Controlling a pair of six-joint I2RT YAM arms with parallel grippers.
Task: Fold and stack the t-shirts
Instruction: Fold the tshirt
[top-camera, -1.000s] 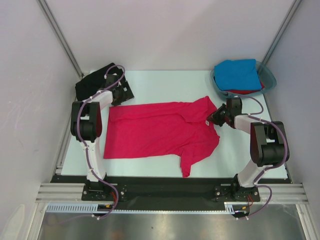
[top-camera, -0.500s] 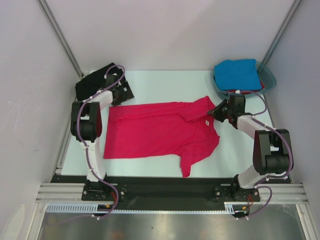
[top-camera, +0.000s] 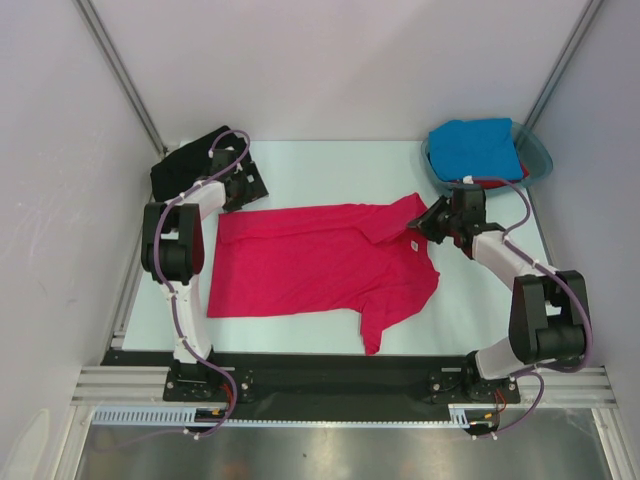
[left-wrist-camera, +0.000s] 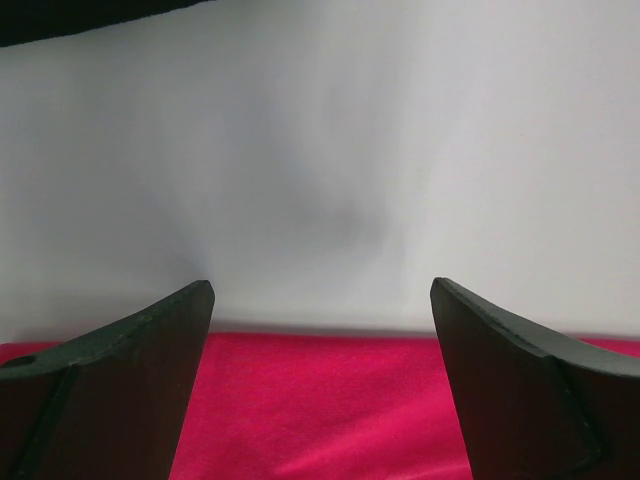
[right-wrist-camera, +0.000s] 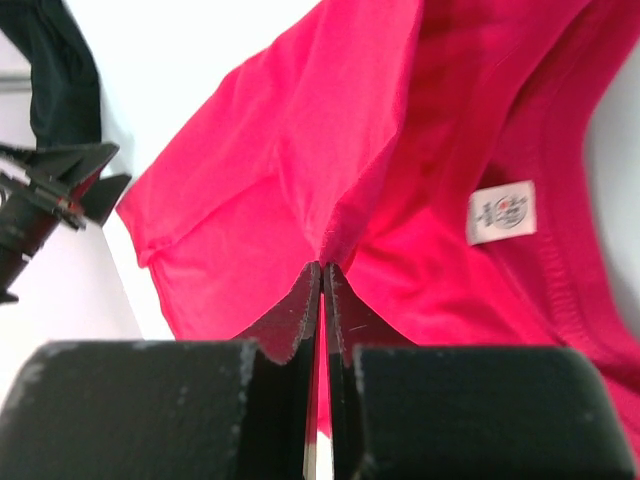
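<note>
Fingers (left-wrist-camera: 120, 390) of left gripper (top-camera: 243, 186) spread wide over far left corner of crimson-pink t-shirt (top-camera: 310, 265). Black t-shirt (top-camera: 185, 160) bunched at far left corner of table (top-camera: 330, 160). Crimson-pink t-shirt flat across table middle, collar to right, white neck label (right-wrist-camera: 502, 211) showing. Right gripper (right-wrist-camera: 322, 268) fingers pressed together, pinching fold of its cloth near collar. Blue t-shirt (top-camera: 478, 147) atop red t-shirt (top-camera: 497, 183) in teal tub (top-camera: 541, 158), far right corner.

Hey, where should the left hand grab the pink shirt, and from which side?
Probably its far hem corner, pinched from the far side: the crimson-pink shirt lies flat, that edge sits under the open left hand, and the right hand is shut on the far shoulder.
</note>
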